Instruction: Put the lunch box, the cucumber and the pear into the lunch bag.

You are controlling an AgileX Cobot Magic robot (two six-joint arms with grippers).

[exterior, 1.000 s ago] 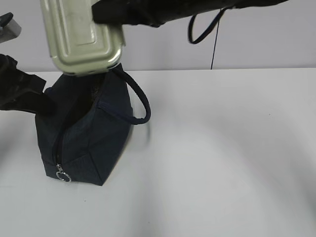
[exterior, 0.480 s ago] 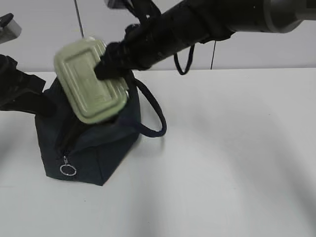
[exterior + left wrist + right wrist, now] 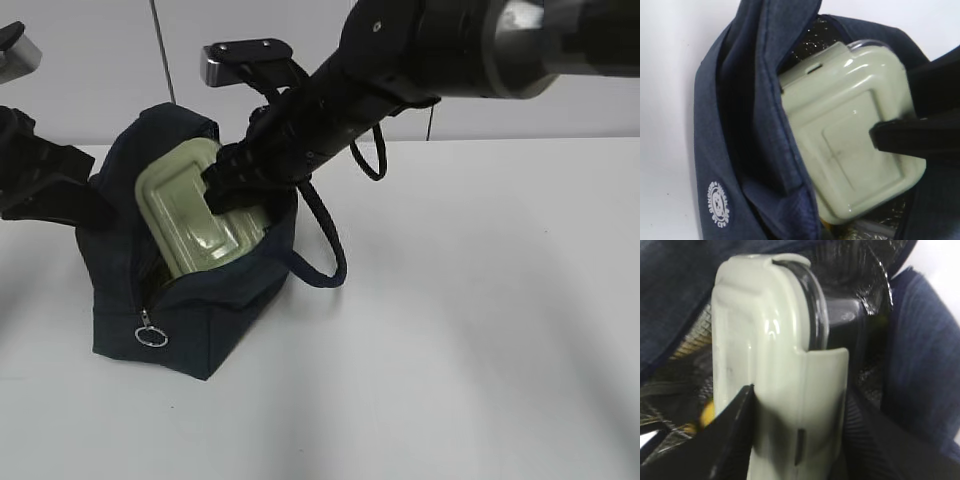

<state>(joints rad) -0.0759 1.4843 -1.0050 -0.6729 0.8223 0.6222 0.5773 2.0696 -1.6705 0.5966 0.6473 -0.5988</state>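
Now the lunch box [image 3: 195,215] is seen tilted and sunk well into the mouth of the lunch bag [image 3: 190,330] — a second ago it was held high above the opening, so insertion is nearly done and release is judged next. It is clamped by the right gripper [image 3: 232,178], closed across its sage-green lid [image 3: 855,145]. The bag's left edge appears held by the left gripper [image 3: 60,195]; its jaw state cannot be told. A yellow patch beneath may be the pear.
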